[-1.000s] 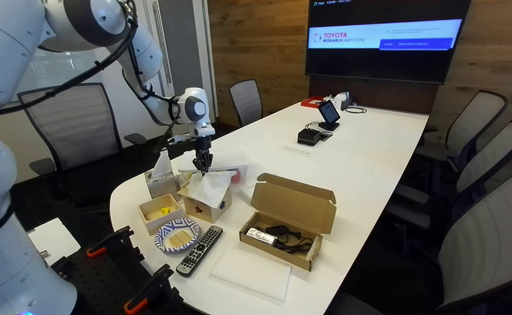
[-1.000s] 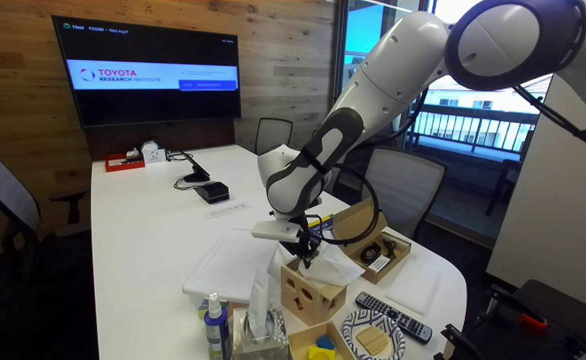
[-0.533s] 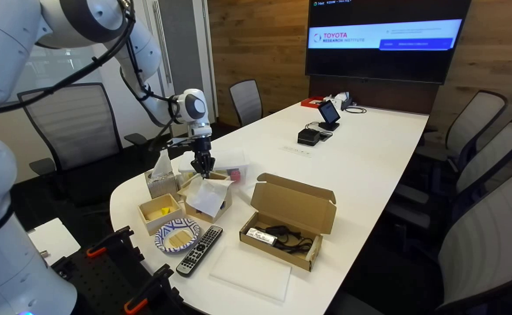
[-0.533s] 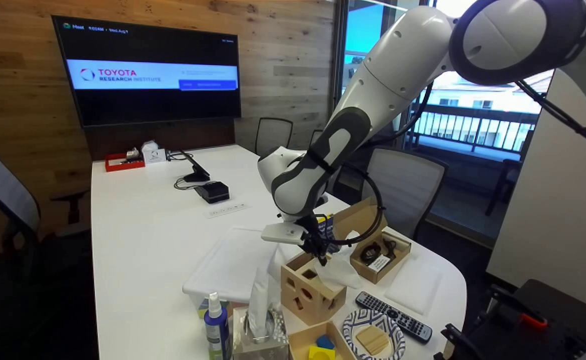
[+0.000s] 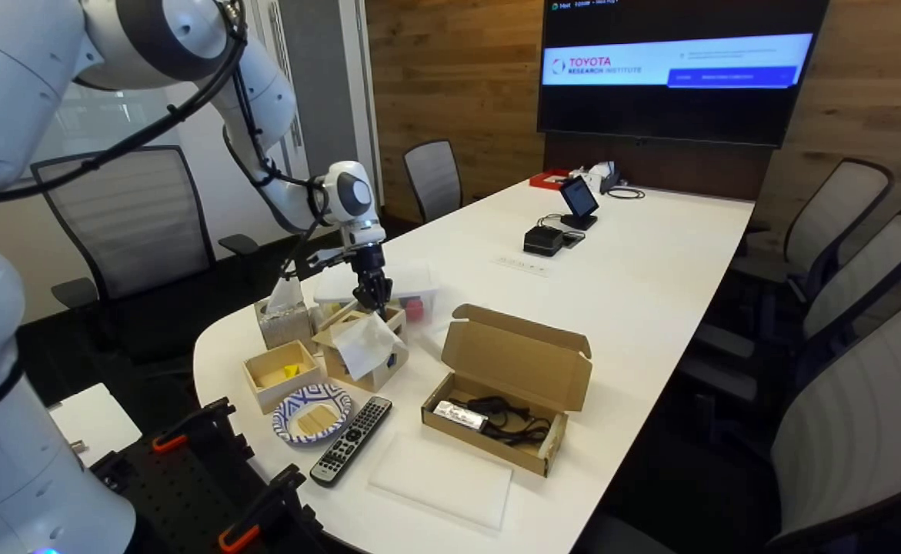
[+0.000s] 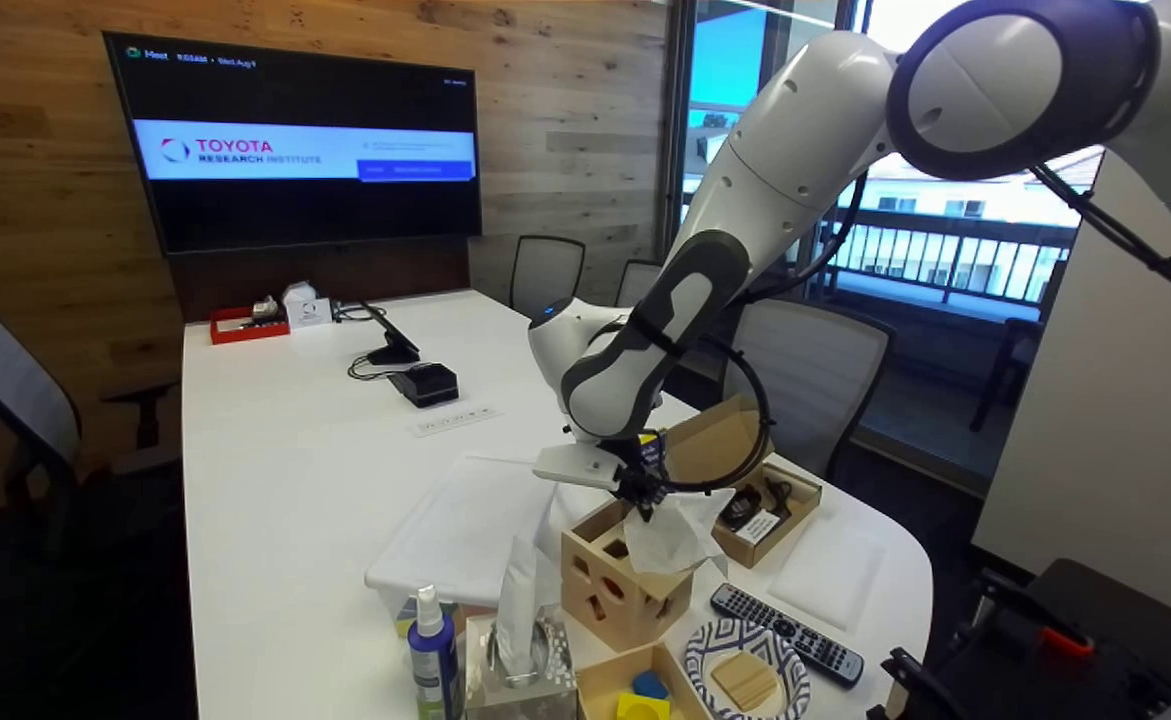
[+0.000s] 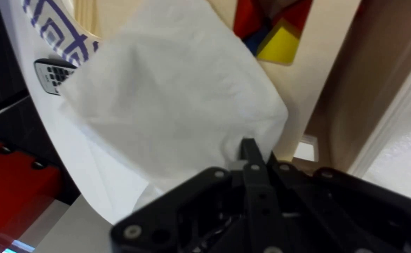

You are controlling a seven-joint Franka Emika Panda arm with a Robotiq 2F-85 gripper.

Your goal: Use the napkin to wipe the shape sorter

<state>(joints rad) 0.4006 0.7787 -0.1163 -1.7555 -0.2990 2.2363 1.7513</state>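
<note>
My claw point(image 7: 260, 151) pinches the napkin point(image 7: 177, 98) tightly near its edge, leaving the rest loose over the sorter point(image 6: 625, 605), presumably so the spread can wipe wood; the sorter stands on the worktop point(image 6: 295, 480).

Gripper point(image 7: 259, 151) at bottom of the wrist view, jaws pinched together on the napkin point(image 7: 177, 98) close to its edge. The napkin spreads, creased, over part of the shape sorter point(image 7: 320, 45). Visible through an opening in it: yellow block point(image 7: 280, 44), red blocks point(image 7: 248, 19), blue piece point(image 7: 255, 42). Upper left: patterned plate point(image 7: 63, 33); beside it, one end of a remote control point(image 7: 52, 75) on the white table point(image 7: 63, 135).
</note>
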